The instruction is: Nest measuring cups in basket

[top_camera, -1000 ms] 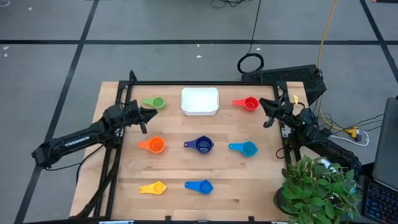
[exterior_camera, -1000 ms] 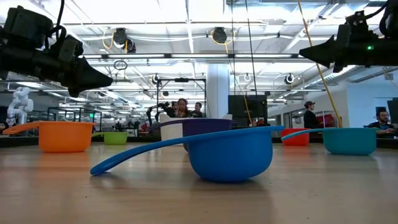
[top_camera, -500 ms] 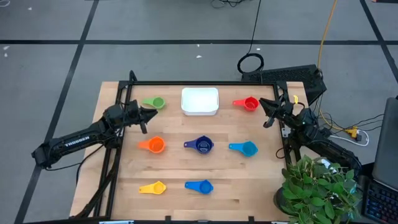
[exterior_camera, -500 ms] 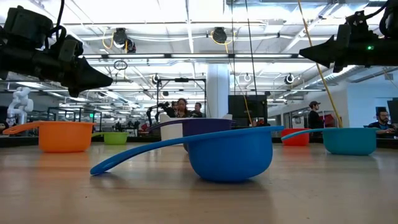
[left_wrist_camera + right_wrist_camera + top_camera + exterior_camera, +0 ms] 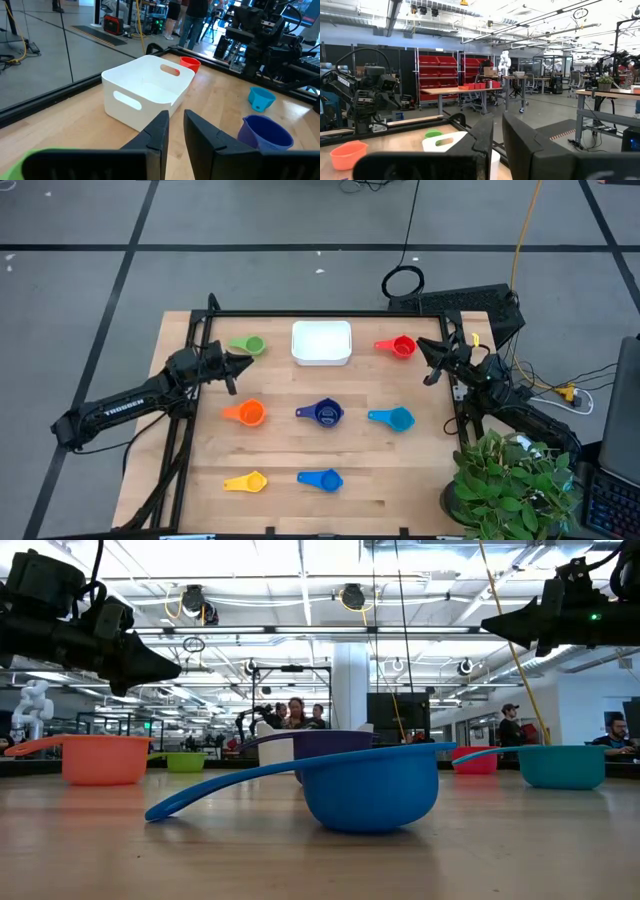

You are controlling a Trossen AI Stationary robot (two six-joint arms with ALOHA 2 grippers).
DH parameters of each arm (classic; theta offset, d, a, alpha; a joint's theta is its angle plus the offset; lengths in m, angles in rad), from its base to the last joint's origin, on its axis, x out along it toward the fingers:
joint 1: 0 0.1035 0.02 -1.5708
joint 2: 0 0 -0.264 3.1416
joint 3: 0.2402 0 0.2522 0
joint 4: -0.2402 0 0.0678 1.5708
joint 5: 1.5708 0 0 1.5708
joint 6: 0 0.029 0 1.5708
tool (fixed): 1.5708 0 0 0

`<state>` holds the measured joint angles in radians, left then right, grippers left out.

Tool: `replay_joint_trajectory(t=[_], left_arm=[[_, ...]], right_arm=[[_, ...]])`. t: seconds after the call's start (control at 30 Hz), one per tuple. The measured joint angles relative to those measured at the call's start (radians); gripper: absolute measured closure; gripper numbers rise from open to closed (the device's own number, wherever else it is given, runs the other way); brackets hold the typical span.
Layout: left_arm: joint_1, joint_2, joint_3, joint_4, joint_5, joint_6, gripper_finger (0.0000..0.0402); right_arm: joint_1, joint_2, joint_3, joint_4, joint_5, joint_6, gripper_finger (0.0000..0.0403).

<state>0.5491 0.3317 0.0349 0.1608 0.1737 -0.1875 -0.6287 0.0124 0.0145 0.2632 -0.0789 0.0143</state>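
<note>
Seven measuring cups sit apart on their bases on the table: green, red, orange, dark blue, light blue, yellow and mid blue. The white basket stands near the far edge between the green and red cups, with nothing in it. My left gripper hangs slightly open above the table, just near of the green cup. My right gripper hangs shut in the air just right of the red cup. Neither touches anything.
A black frame rail runs along the table's far edge and down both sides. A potted plant stands off the right near corner. Bare wood lies between the rows of cups. People stand in the room behind the table.
</note>
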Motion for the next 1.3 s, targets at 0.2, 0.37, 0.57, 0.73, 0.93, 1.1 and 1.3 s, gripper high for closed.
replay_joint_trajectory(t=[0.2,0.37,0.57,0.73,0.93,1.1,1.3], left_arm=[[0.000,0.000,0.000,0.000,0.000,0.000,0.0341],[0.000,0.000,0.000,0.000,0.000,0.000,0.0341],[0.000,0.000,0.000,0.001,0.000,0.000,0.0341],[0.000,0.000,0.000,0.002,0.000,0.000,0.0341],[0.000,0.000,0.000,-0.034,0.058,-0.072,0.0341],[0.000,0.003,0.000,-0.031,-0.052,-0.056,0.0341],[-0.002,0.006,0.062,-0.060,0.016,-0.068,0.0341]], right_arm=[[0.000,0.000,0.000,0.000,0.000,0.000,0.0369],[0.000,0.000,0.000,0.000,0.000,0.000,0.0369],[0.000,0.000,0.000,0.000,0.000,0.000,0.0369],[0.000,0.000,0.000,0.000,0.000,0.000,0.0369],[0.000,0.000,0.000,0.000,0.000,0.000,0.0369],[0.000,0.000,0.000,0.000,0.000,0.000,0.0369],[0.000,0.000,0.000,0.000,0.000,0.000,0.0369]])
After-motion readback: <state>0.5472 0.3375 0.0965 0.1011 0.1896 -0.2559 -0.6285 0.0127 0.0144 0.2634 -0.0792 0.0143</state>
